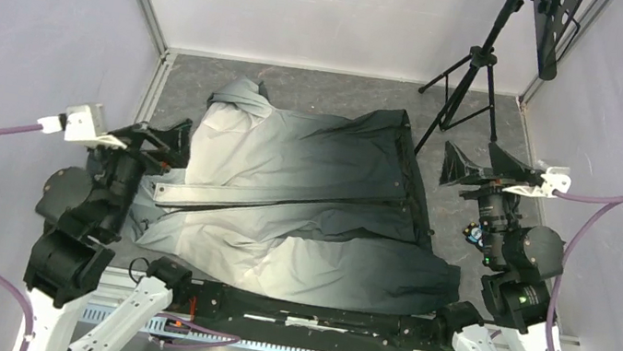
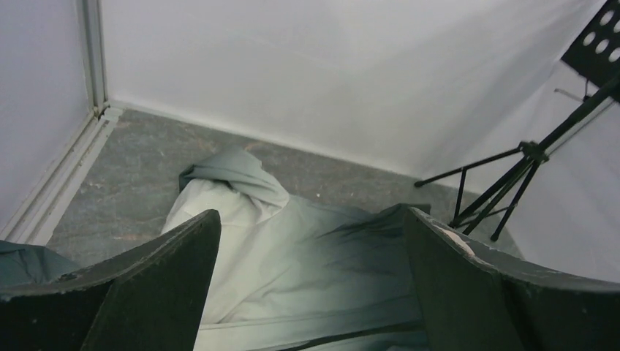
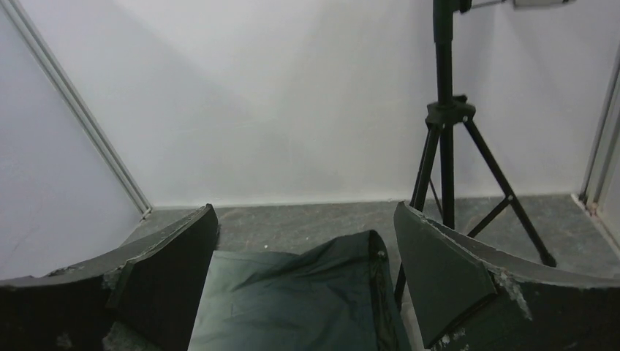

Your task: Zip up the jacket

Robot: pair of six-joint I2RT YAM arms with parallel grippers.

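My jacket [image 1: 293, 149] is soft, wrinkly fabric fading from pale grey to near-black, spread across mid-table with its zipper [image 1: 304, 202] running sideways. The left gripper [image 2: 311, 214] is spread wide at the pale end, and the right gripper [image 3: 304, 208] is spread wide just off the dark end, holding nothing.

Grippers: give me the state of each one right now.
Left gripper: open, holding nothing, by the pale end of the jacket.
Right gripper: open, holding nothing, by the jacket's dark end.
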